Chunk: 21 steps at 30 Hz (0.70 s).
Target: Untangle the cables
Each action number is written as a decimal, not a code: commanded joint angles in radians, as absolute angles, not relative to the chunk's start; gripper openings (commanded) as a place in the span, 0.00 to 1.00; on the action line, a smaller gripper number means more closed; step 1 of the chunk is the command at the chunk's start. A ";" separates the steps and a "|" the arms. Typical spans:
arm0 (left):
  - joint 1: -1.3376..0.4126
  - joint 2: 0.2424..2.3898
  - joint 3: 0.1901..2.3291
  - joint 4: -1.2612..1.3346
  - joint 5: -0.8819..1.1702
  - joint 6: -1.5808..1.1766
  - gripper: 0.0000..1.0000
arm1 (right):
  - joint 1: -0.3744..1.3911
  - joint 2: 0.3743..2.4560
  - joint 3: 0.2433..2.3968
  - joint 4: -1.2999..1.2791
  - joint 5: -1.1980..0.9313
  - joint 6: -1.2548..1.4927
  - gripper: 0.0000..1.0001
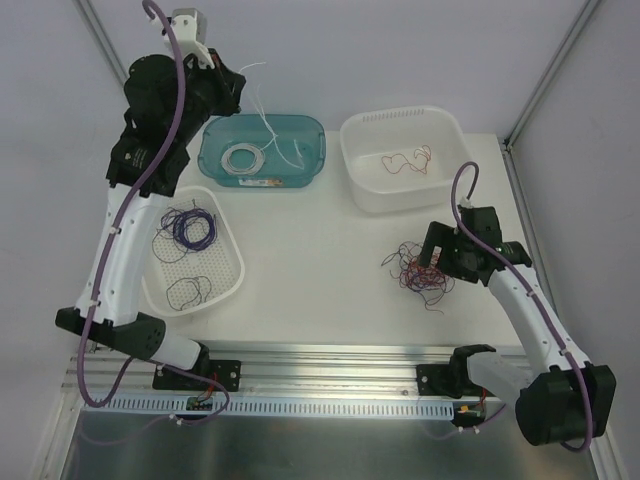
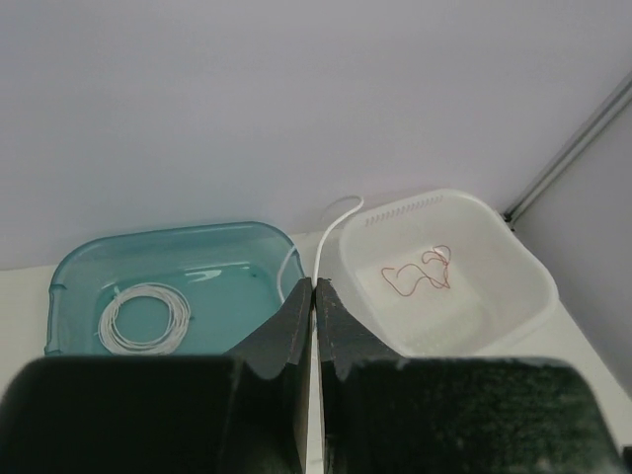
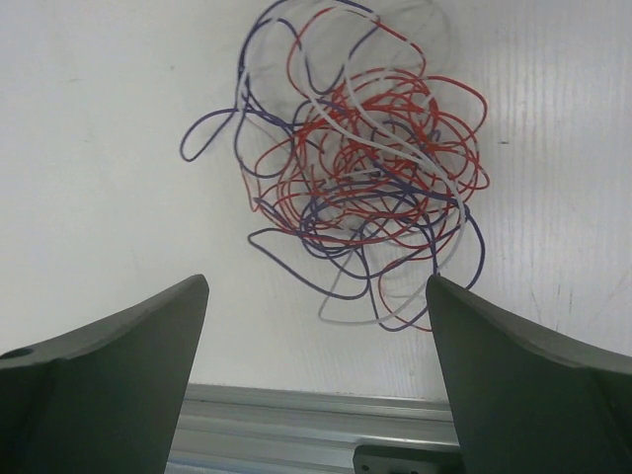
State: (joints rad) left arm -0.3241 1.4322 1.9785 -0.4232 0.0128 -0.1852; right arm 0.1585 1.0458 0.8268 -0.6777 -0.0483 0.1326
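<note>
The cables' clump [image 1: 412,272] of red, purple and white wires lies on the table at the right; it also shows in the right wrist view [image 3: 365,168]. My right gripper [image 1: 432,262] is open and empty just beside the clump, with the wires ahead of its spread jaws [image 3: 316,286]. My left gripper [image 1: 236,90] is raised at the back left and is shut on a white wire [image 1: 266,125] that hangs down into the teal bin [image 1: 312,150]. In the left wrist view the wire [image 2: 328,232] runs out between the closed fingertips [image 2: 314,288].
The teal bin [image 2: 69,286] holds a white coil [image 2: 144,318]. A white tub [image 1: 452,130] at the back right holds a red wire [image 1: 405,160]. A white basket [image 1: 232,270] at the left holds purple wires [image 1: 185,228]. A metal rail [image 1: 330,352] runs along the near edge.
</note>
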 commanded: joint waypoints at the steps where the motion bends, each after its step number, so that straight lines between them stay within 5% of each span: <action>1: -0.293 1.515 2.042 -0.341 -0.038 -0.153 0.00 | 0.175 0.996 0.884 -0.677 -0.120 0.094 0.97; 21: -0.167 2.121 2.126 -0.155 -0.009 -0.388 0.00 | 0.212 0.962 0.873 -0.650 -0.130 0.097 0.97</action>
State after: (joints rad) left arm -0.1696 2.0705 2.1021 -0.2138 -0.0349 -0.3264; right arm 0.2050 0.9749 0.8539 -0.6765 -0.1280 0.1036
